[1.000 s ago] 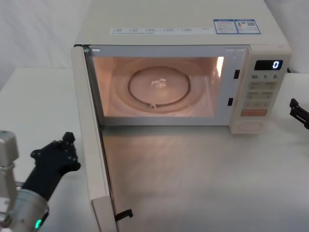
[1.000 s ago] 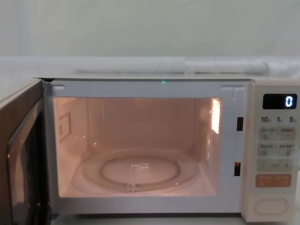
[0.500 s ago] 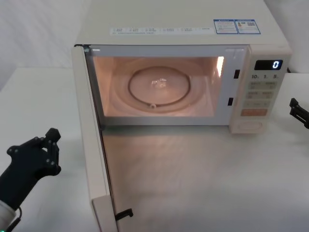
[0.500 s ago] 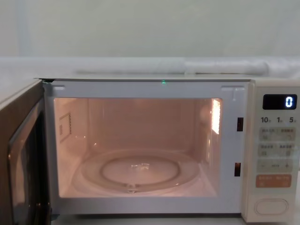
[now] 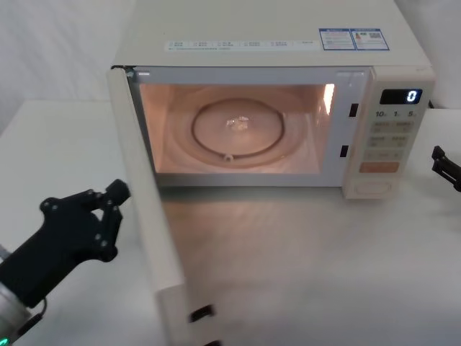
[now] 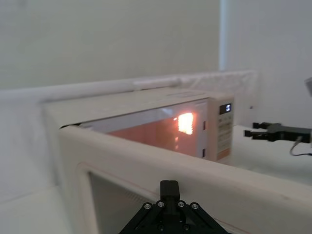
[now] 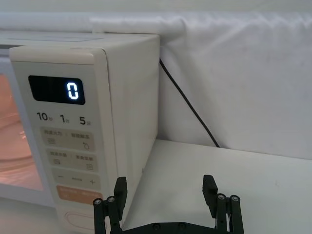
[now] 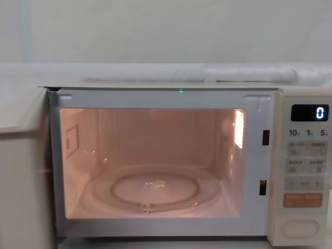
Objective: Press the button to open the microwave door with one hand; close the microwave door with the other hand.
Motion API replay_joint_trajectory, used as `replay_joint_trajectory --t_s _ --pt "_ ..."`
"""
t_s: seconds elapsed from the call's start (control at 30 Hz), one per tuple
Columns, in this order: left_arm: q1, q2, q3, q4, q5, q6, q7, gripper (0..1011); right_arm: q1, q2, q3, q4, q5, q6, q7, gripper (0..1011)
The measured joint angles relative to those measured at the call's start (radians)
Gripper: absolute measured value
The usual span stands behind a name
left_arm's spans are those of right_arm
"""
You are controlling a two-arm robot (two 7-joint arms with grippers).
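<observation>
One microwave (image 5: 274, 43) stands on the worktop (image 5: 65, 144), its one door (image 5: 148, 223) swung open with the lit cavity exposed. The left pincer (image 5: 108, 209), closed, sits against the door's outer face. The right pincer (image 7: 165, 190), released, holds nothing; the one button (image 5: 373, 188) lies just beside it.

Left claw (image 5: 108, 205) now against the microwave door (image 5: 155, 238) — door swung partway inward.
</observation>
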Motion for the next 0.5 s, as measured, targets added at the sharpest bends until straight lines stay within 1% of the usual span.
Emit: replay_joint_trajectory --t_s 0.1,0.13,0.2,0.23,0.3,0.33,0.4,0.43,0.5 --pt "-0.04 0.016 0.024 0.014 -0.018 0.005 -0.018 0 0.0 0.0 0.0 0.0 0.0 0.0 0.0 1002" --pt "-0.067 0.022 0.041 0.025 -0.029 0.008 -0.027 0 0.0 0.0 0.0 0.0 0.0 0.0 0.0 1002" --pt "-0.097 0.029 0.06 0.039 -0.039 0.013 -0.038 0 0.0 0.0 0.0 0.0 0.0 0.0 0.0 1002" --pt "-0.128 0.035 0.081 0.054 -0.05 0.018 -0.05 0 0.0 0.0 0.0 0.0 0.0 0.0 0.0 1002" --pt "-0.165 0.041 0.105 0.071 -0.063 0.026 -0.067 0 0.0 0.0 0.0 0.0 0.0 0.0 0.0 1002" --pt "-0.205 0.047 0.132 0.091 -0.076 0.036 -0.085 0 0.0 0.0 0.0 0.0 0.0 0.0 0.0 1002" --pt "-0.241 0.05 0.156 0.109 -0.086 0.045 -0.101 0 0.0 0.0 0.0 0.0 0.0 0.0 0.0 1002" --pt "-0.281 0.052 0.183 0.131 -0.098 0.055 -0.117 0 0.0 0.0 0.0 0.0 0.0 0.0 0.0 1002" --pt "-0.323 0.052 0.212 0.153 -0.109 0.065 -0.135 0 0.0 0.0 0.0 0.0 0.0 0.0 0.0 1002"
